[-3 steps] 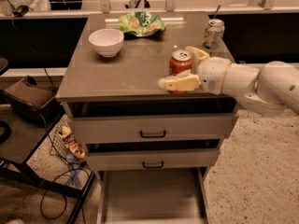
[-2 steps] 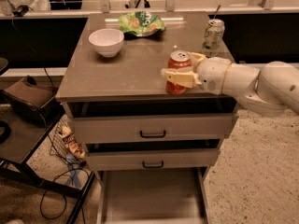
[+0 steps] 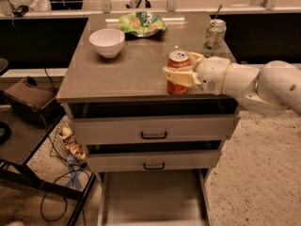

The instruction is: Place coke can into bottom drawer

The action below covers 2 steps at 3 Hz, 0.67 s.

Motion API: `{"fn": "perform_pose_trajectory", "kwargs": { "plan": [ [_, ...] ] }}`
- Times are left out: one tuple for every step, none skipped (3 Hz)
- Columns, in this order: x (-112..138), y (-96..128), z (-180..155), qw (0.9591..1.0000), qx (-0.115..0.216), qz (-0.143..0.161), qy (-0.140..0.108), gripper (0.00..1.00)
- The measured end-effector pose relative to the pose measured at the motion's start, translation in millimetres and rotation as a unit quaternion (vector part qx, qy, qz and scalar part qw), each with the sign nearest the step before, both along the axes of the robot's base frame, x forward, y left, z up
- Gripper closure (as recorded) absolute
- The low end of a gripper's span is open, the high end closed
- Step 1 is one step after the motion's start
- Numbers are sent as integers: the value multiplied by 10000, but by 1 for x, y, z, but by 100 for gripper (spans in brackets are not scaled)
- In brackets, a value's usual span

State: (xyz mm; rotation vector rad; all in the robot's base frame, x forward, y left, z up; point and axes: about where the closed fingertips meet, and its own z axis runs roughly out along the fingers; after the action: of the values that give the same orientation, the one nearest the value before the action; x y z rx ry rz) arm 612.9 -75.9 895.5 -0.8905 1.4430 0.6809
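The red coke can [image 3: 178, 61] stands upright near the front right edge of the cabinet top [image 3: 136, 69]. My gripper [image 3: 181, 68] comes in from the right at can height. Its pale fingers [image 3: 178, 76] wrap both sides of the can's body and are shut on it. The bottom drawer [image 3: 153, 197] is pulled out below the cabinet, a shallow grey tray with a bare floor, directly under the front of the cabinet.
A white bowl [image 3: 106, 42] and a green chip bag [image 3: 141, 23] sit at the back of the top. A white-and-green can with a straw [image 3: 214, 33] stands at the back right. Two closed drawers with dark handles [image 3: 154, 135] are above the tray. A black cart [image 3: 23, 126] and cables are at the left.
The gripper was already around the can and has barely moved, and its fingers have closed on the can's body. The can has stayed on the cabinet top.
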Motion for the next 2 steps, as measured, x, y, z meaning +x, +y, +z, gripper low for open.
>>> {"fn": "perform_pose_trajectory", "kwargs": {
  "plan": [
    [-1, 1, 2, 10000, -9, 10, -13, 100],
    [-34, -1, 14, 9999, -3, 29, -142, 100]
  ]
}}
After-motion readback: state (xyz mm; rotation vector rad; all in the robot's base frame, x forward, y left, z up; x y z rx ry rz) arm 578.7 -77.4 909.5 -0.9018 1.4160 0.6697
